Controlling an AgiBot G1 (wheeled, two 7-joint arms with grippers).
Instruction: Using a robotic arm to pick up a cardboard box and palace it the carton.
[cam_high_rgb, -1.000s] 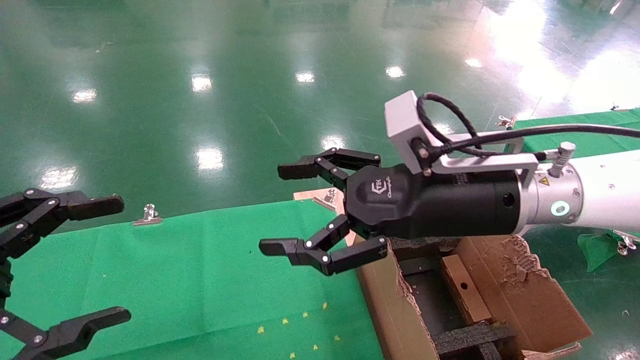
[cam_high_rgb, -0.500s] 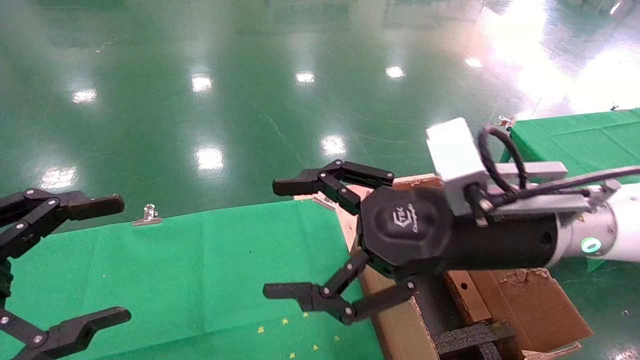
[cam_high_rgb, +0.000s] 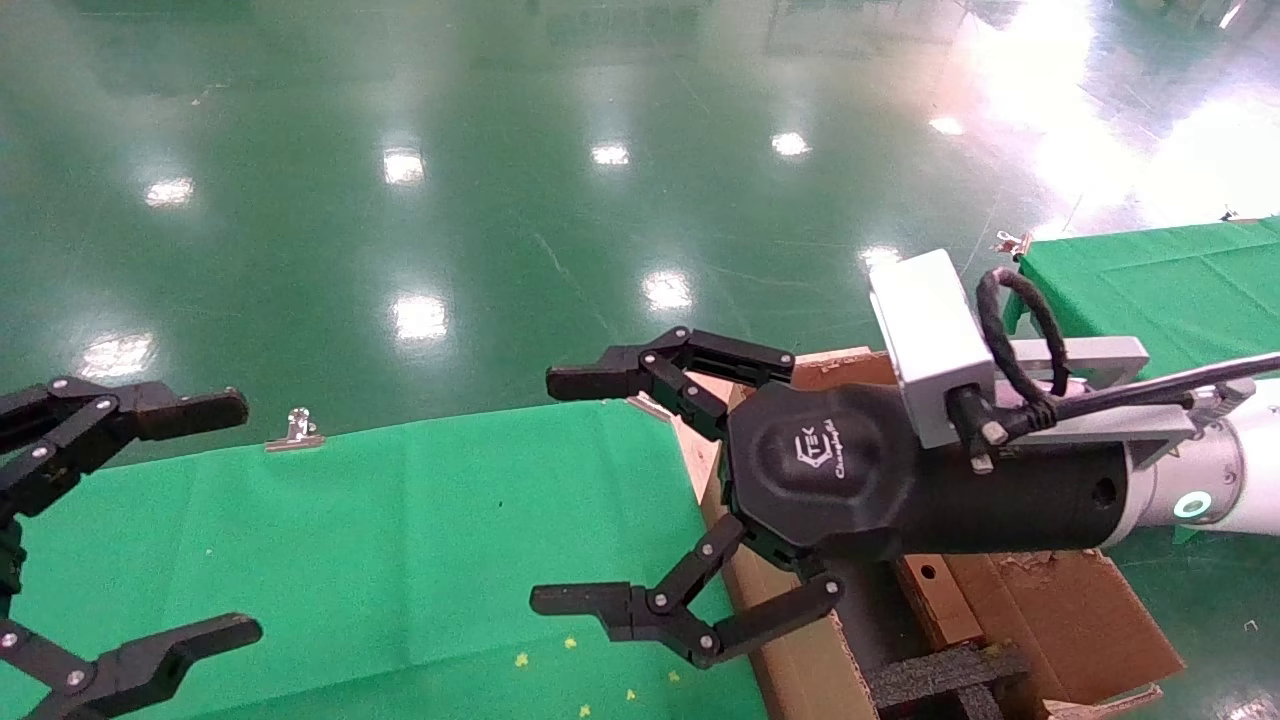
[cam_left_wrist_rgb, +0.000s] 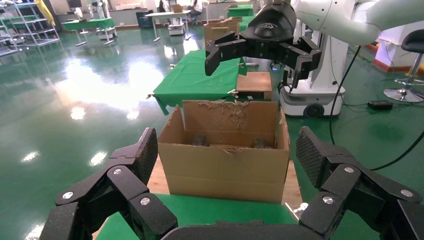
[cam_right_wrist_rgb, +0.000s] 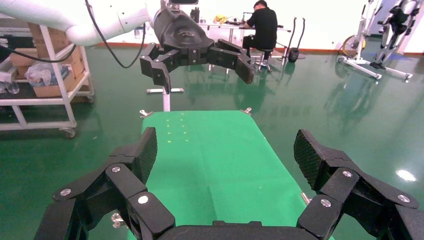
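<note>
The cardboard box (cam_high_rgb: 940, 605), slim and brown with one round hole, lies inside the carton (cam_high_rgb: 1085, 620) beside a black foam insert (cam_high_rgb: 940, 675); my right arm's body hides its far end. My right gripper (cam_high_rgb: 560, 490) hangs open and empty above the carton's left wall, fingers reaching out over the green table edge. My left gripper (cam_high_rgb: 235, 520) stands open and empty at the far left. The left wrist view faces the carton (cam_left_wrist_rgb: 225, 165) between the open left gripper (cam_left_wrist_rgb: 227, 155) fingers. The right wrist view shows the right gripper (cam_right_wrist_rgb: 225, 155) open over green cloth.
A green-covered table (cam_high_rgb: 400, 540) fills the lower left, its cloth held by a metal clip (cam_high_rgb: 297, 430). The carton stands on a wooden board (cam_high_rgb: 700, 455). A second green table (cam_high_rgb: 1150, 270) is at the right. Glossy green floor lies beyond.
My right gripper has risen a little and rolled at the wrist, its fingers still wide open and empty. The left gripper has not moved.
</note>
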